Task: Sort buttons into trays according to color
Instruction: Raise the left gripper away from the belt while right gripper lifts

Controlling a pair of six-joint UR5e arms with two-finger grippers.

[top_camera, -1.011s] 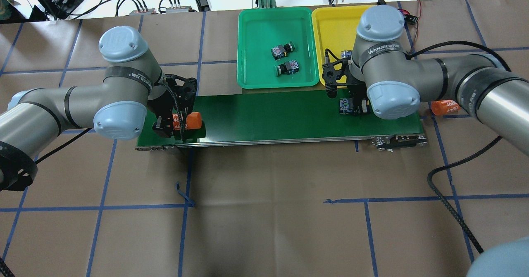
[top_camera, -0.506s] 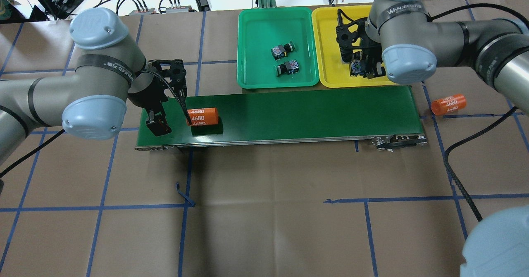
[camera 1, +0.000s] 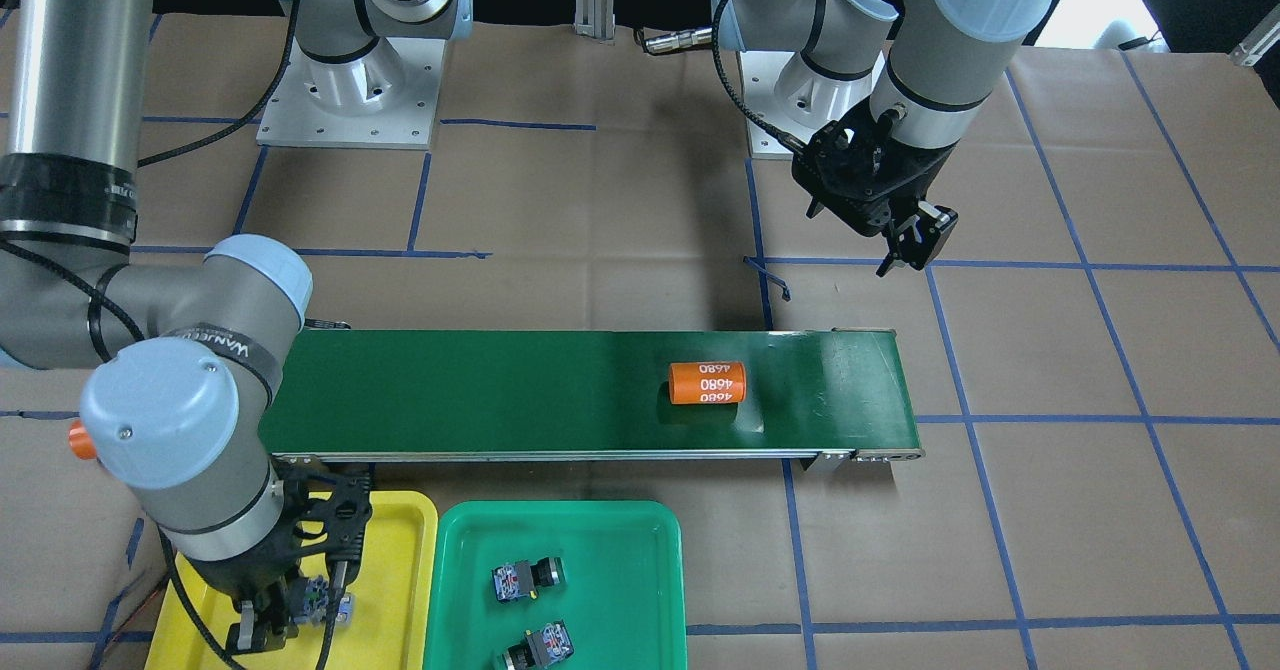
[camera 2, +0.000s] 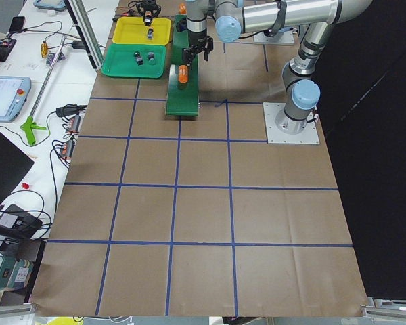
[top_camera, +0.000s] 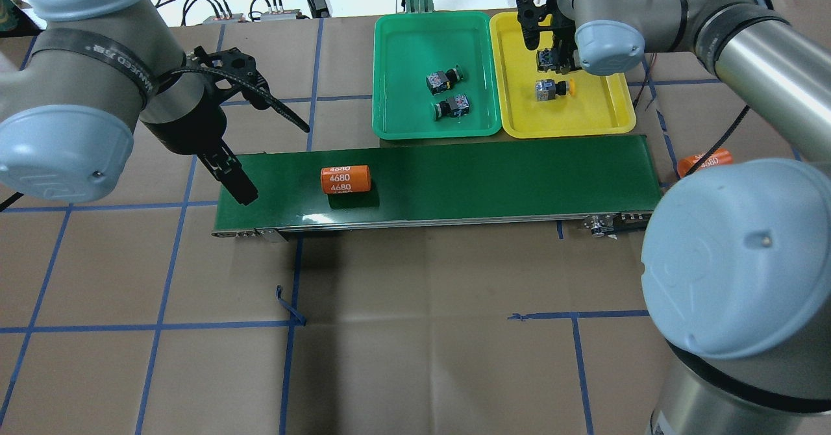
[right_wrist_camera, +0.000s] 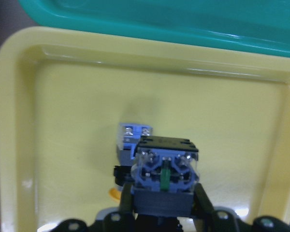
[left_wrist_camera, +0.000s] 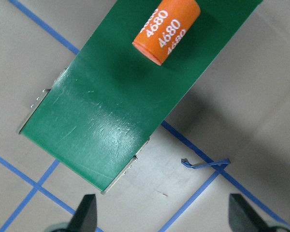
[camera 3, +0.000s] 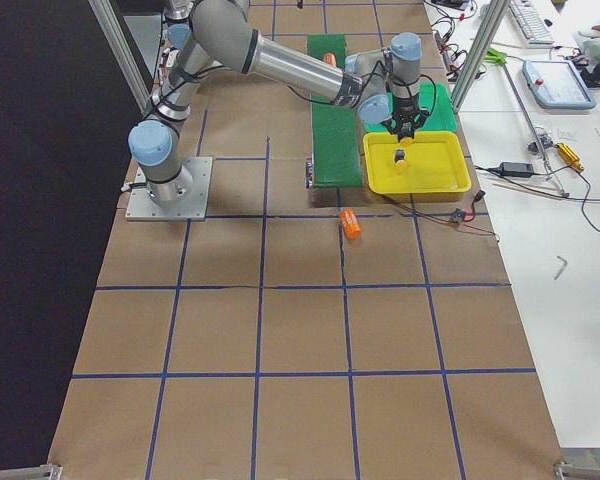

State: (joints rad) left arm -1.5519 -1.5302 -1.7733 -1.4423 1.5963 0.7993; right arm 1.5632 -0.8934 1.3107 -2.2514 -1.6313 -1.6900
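Two trays: the green tray (top_camera: pixel 409 45) sits just beside the yellow tray (top_camera: pixel 519 100). Over the yellow tray hangs the right end effector (right_wrist_camera: pixel 163 198), clamped on a gripped button (right_wrist_camera: pixel 164 169); the left end effector (left_wrist_camera: pixel 163 215), spread apart, is well away. Inside the yellow tray lies a yellow-capped button (top_camera: pixel 548 89), and the neighbouring tray holds two buttons (top_camera: pixel 443 79) (top_camera: pixel 453 105).

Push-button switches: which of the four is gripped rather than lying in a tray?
The black-bodied switch clamped in the right gripper over the yellow plastic tray. One other lies in that tray; two in the green plastic tray.
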